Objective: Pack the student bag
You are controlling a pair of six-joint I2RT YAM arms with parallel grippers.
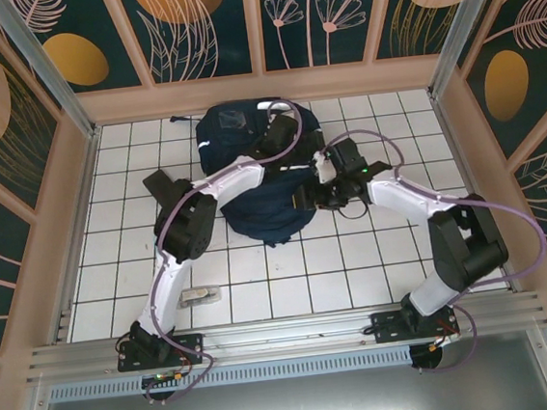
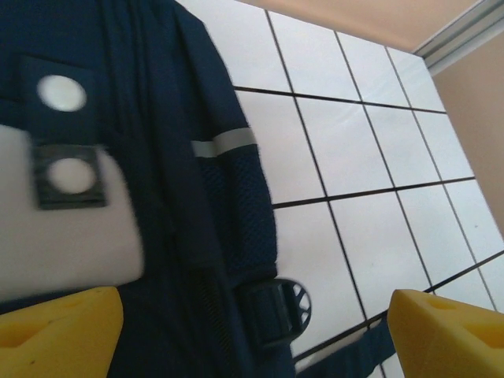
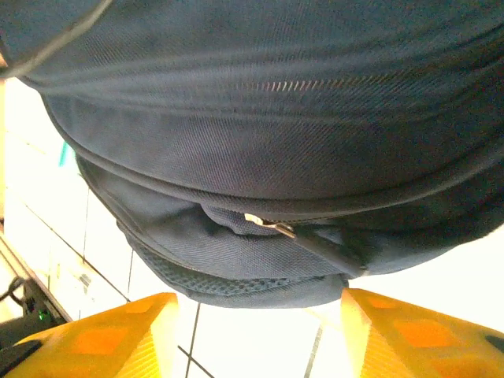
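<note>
Top external view: student bag (image 1: 260, 216) noted lying on the white tiled tabletop (image 1: 291, 290), at frame centre toward the upper edge, with both arms bent over it. Left wrist view: left jaws are seen spread wide with nothing gripped; the bag occupies frame left, black buckle (image 2: 277, 309) at lower centre. Right wrist view: right jaws are seen spread and empty below the bag; zipper pull (image 3: 272, 227) at centre.

The student bag (image 1: 261, 221) is a large navy-blue fabric backpack lying slumped on the white-tiled surface (image 1: 263, 293), toward its far middle. Its side carries a grey reflective stripe (image 2: 224, 143), a dark mesh panel and a black strap buckle (image 2: 276, 309). A white patch (image 2: 63, 244) bears dark squares with pale dots. A metal zipper pull (image 3: 272, 227) lies along one closed seam.
</note>
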